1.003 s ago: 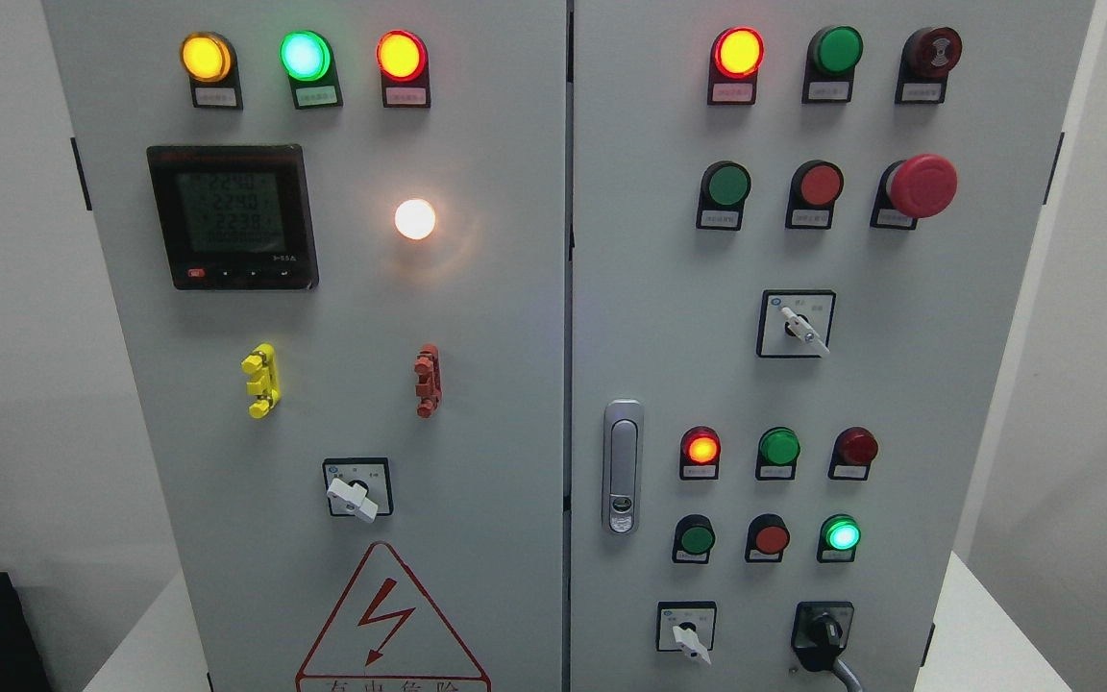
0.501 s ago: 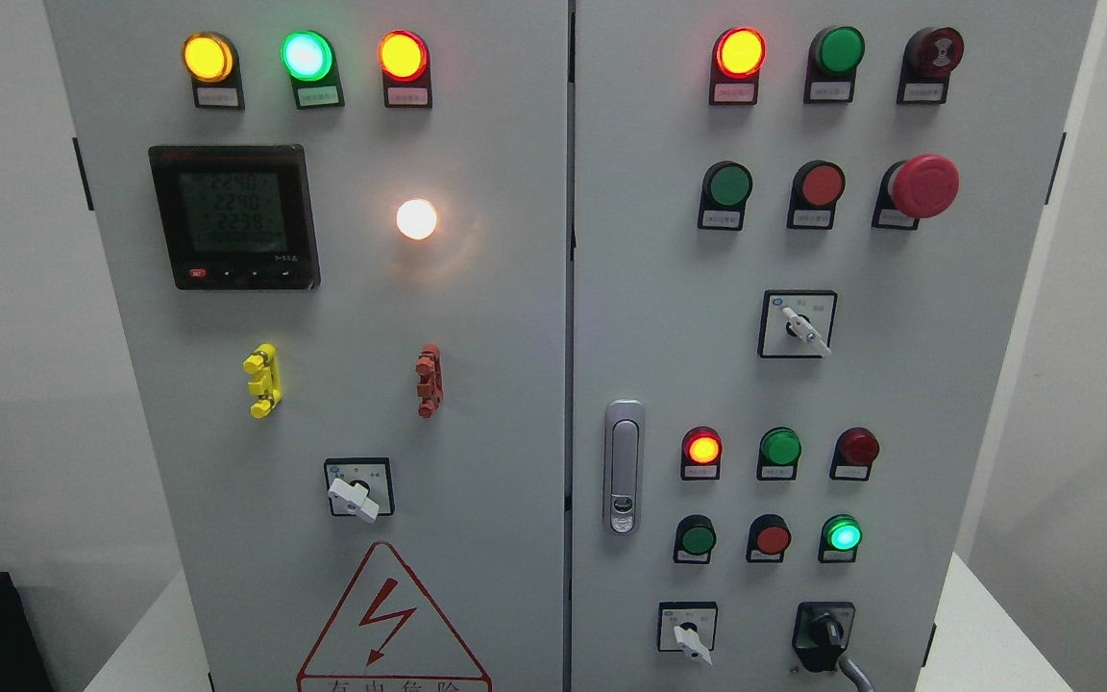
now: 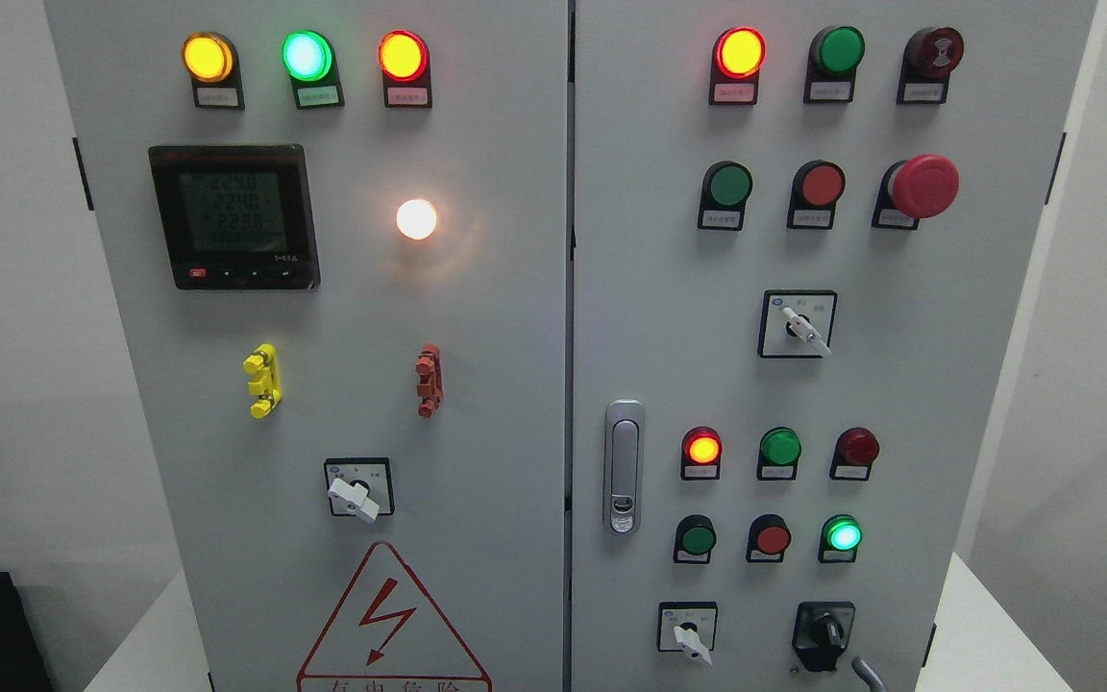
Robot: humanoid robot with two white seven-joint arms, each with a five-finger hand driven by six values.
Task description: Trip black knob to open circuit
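The black knob [image 3: 828,631] is sitting low on the right door [image 3: 899,384] of a grey cabinet, near the bottom edge of the view, its grip pointing up and slightly to the right. Just to its lower right a thin grey curved piece [image 3: 863,672] is poking in from the bottom edge, apart from the knob; it is too little to tell what it is, so I cannot tell how the fingers are standing. To the knob's left a white-handled switch [image 3: 689,637] is sitting on the same door, and above it a green lamp [image 3: 842,534] is glowing. A silver door handle [image 3: 622,467] is standing by the seam between the doors. On the left door a black meter [image 3: 233,217] is showing digits, and a white lamp [image 3: 416,219] is shining beside it.
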